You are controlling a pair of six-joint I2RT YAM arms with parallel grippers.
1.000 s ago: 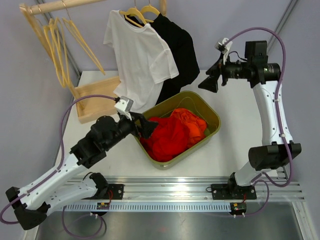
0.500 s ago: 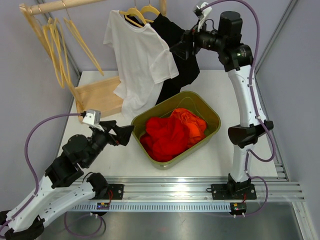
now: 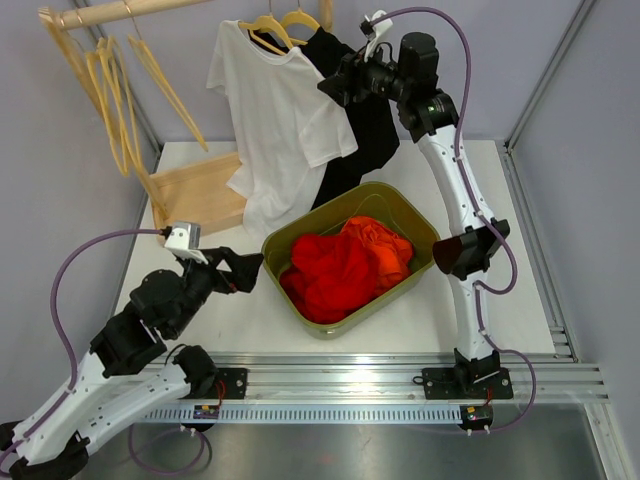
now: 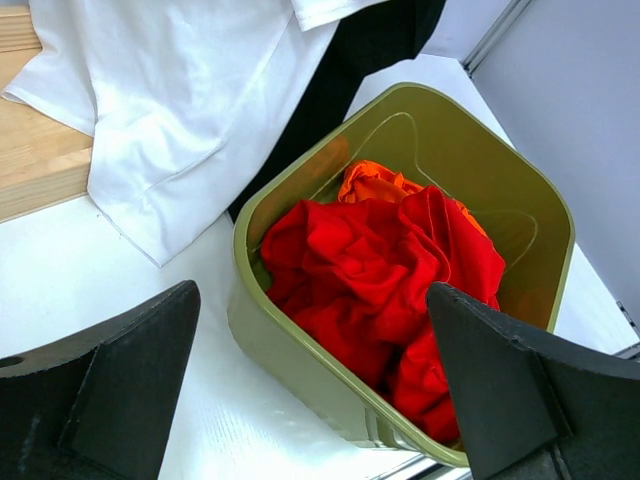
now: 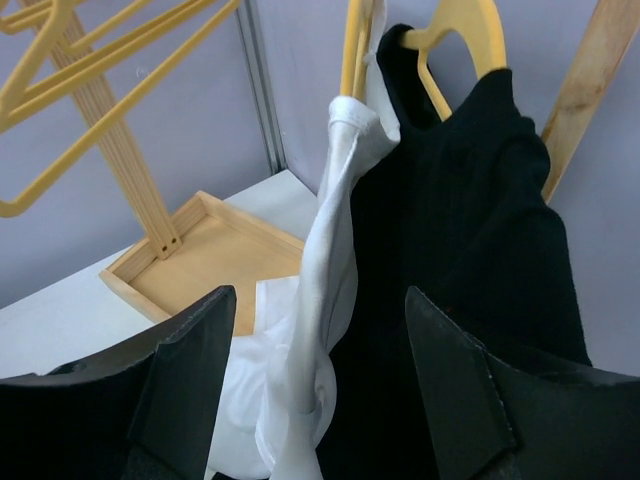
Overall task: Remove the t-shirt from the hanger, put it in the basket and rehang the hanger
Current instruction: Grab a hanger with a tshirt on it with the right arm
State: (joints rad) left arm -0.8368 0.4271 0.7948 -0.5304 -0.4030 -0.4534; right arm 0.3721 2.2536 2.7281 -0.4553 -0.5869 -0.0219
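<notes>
- Black jaws of the right gripper [image 3: 337,88] stand apart with nothing clamped, held high at the far side, just beside the shoulder of the black t-shirt [image 3: 365,120].
- Its wrist view alone shows what sits in the gap: the edge-on white t-shirt [image 5: 330,260] and the black one side by side. Whether either finger touches cloth cannot be told.
- That view also shows the black t-shirt's yellow hanger [image 5: 455,30] close up, its collar on the hook end.
- From above, both shirts hang on the wooden rail [image 3: 130,8], white to the left of black, with bare hangers [image 3: 120,90] further left.
- Low and near-left, the left gripper [image 3: 243,268] is spread wide and holds nothing.
- Its wrist view looks into the green bin [image 4: 545,190], where red cloth [image 4: 380,260] lies crumpled, and shows the white hem draped on the wooden tray [image 4: 40,160].
</notes>
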